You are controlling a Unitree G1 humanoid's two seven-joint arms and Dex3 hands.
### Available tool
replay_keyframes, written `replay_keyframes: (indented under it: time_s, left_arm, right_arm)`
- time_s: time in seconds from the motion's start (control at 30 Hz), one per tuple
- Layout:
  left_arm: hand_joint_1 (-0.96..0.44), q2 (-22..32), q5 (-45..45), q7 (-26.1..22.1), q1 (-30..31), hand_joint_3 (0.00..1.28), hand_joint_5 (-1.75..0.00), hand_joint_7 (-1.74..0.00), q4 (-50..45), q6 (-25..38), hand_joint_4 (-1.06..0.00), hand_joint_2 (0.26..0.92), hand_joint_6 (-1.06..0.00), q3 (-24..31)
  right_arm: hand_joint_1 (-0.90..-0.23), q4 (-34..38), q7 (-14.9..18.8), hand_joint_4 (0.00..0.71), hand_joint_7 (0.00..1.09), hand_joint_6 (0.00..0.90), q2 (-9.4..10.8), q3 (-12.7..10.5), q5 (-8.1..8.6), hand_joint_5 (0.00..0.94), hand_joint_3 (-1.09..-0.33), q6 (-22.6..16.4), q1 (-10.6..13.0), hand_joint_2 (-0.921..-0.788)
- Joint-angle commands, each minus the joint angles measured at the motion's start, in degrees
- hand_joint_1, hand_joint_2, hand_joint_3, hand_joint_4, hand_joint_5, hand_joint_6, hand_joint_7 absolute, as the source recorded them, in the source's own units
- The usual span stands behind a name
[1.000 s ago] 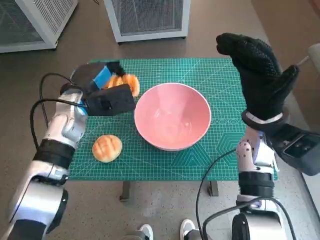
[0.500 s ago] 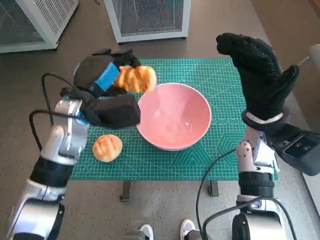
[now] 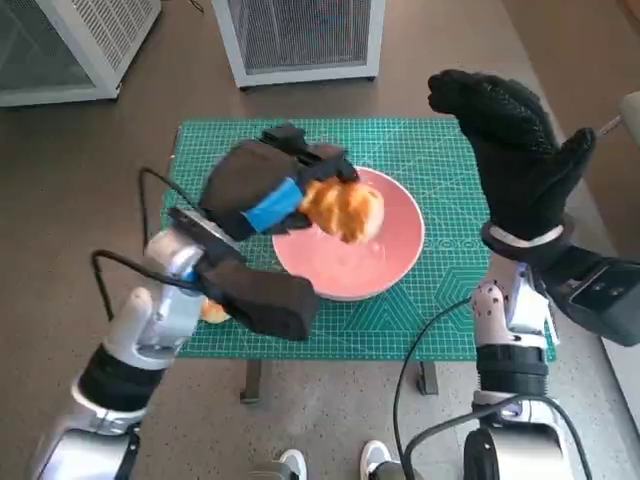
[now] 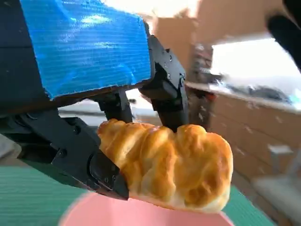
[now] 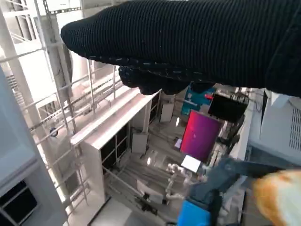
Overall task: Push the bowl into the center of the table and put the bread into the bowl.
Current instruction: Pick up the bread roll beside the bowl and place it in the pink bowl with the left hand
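A small bread roll (image 3: 211, 312) lies on the green mat (image 3: 420, 170) left of the pink bowl (image 3: 392, 262), mostly hidden by the left forearm. Over the bowl's left half, the left hand (image 3: 262, 190) pinches a braided bread (image 3: 344, 209) between its black fingers (image 4: 104, 170), long axis running across toward the bowl's middle. Right of the bowl, the right hand (image 3: 512, 150) is raised, fingers apart, holding nothing.

The blue-taped black left hand (image 3: 268, 188) holds a golden braided bread piece (image 3: 345, 208) above the pink round bowl (image 3: 395, 262), which sits near the middle of the green cutting-mat tabletop (image 3: 440, 160). The black-gloved right hand (image 3: 515, 150) hangs raised over the tabletop's right edge, fingers spread, holding nothing.
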Motion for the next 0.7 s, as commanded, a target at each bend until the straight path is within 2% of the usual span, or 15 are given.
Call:
replay_keyframes:
  time_s: [0.03, 0.1, 0.2, 0.23, 0.27, 0.33, 0.37, 0.47, 0.57, 0.7]
  left_arm:
    - [0.00, -1.11, 0.03, -1.45, -0.52, 0.05, -1.10, -1.18, 4.77, -1.74, -0.74, 0.919, -0.63, -1.26]
    - [0.00, -1.73, -0.83, -2.50, -0.67, 0.08, -1.14, -1.22, 6.25, -1.95, -0.69, 0.920, -0.59, -1.36]
    - [0.00, -2.47, -1.92, -5.06, -0.05, 0.22, -1.29, -1.39, 6.85, -1.05, -0.55, 0.921, -0.41, -1.41]
    - [0.02, -2.64, -1.99, -5.72, 0.15, 0.22, -1.00, -1.11, 6.92, -0.71, -0.45, 0.890, -0.33, -1.46]
    - [0.03, -2.74, -1.62, -6.43, 0.25, 0.19, -0.71, -0.82, 7.13, -0.31, -0.43, 0.885, -0.33, -1.83]
    - [-0.01, -2.64, -0.71, -7.40, 0.35, 0.13, -0.37, -0.50, 7.40, -0.06, -0.36, 0.881, -0.30, -2.41]
    - [-0.06, -2.51, -0.29, -7.71, 0.38, 0.10, -0.24, -0.36, 7.48, -0.07, -0.29, 0.873, -0.27, -2.62]
    - [-0.19, -1.53, 1.54, -8.79, 0.60, 0.05, -0.08, -0.17, 6.31, 0.09, -0.18, 0.860, -0.23, -3.27]
    - [-0.31, -0.86, 2.49, -9.66, 0.86, 0.03, -0.03, -0.10, 4.90, 0.15, -0.10, 0.851, -0.20, -3.31]
    - [-0.38, -0.63, 2.66, -10.38, 1.52, 0.02, -0.01, -0.06, 3.49, 0.63, -0.05, 0.849, -0.17, -2.70]
  right_arm:
    - [-0.601, -0.58, 0.56, 0.257, 0.61, 0.023, -0.14, -0.01, 0.39, 0.006, -0.623, 1.12, 1.72, -0.921]
    - [-0.604, -0.84, 0.47, 0.257, 0.61, 0.023, -0.17, -0.01, 0.32, 0.005, -0.622, 1.23, 1.88, -0.921]
    - [-0.610, -1.30, 0.32, 0.257, 0.61, 0.023, -0.30, -0.05, 0.19, 0.005, -0.622, 1.41, 2.15, -0.921]
    - [-0.611, -1.41, 0.27, 0.257, 0.61, 0.023, -0.33, -0.07, 0.13, 0.005, -0.622, 1.45, 2.22, -0.921]
    - [-0.612, -1.55, 0.24, 0.257, 0.61, 0.023, -0.40, -0.11, 0.11, 0.005, -0.621, 1.52, 2.33, -0.921]
    - [-0.614, -1.76, 0.16, 0.258, 0.61, 0.024, -0.44, -0.13, 0.05, 0.005, -0.621, 1.63, 2.49, -0.921]
    - [-0.615, -1.84, 0.12, 0.258, 0.61, 0.024, -0.44, -0.12, 0.00, 0.005, -0.621, 1.68, 2.54, -0.921]
    - [-0.616, -2.18, -0.05, 0.257, 0.61, 0.025, -0.40, -0.11, -0.08, 0.004, -0.620, 1.92, 2.74, -0.921]
    - [-0.613, -2.50, -0.29, 0.255, 0.61, 0.025, -0.32, -0.08, -0.19, 0.003, -0.619, 2.16, 2.92, -0.921]
    - [-0.611, -2.66, -0.55, 0.254, 0.61, 0.024, -0.19, -0.01, -0.45, 0.002, -0.620, 2.30, 2.92, -0.921]
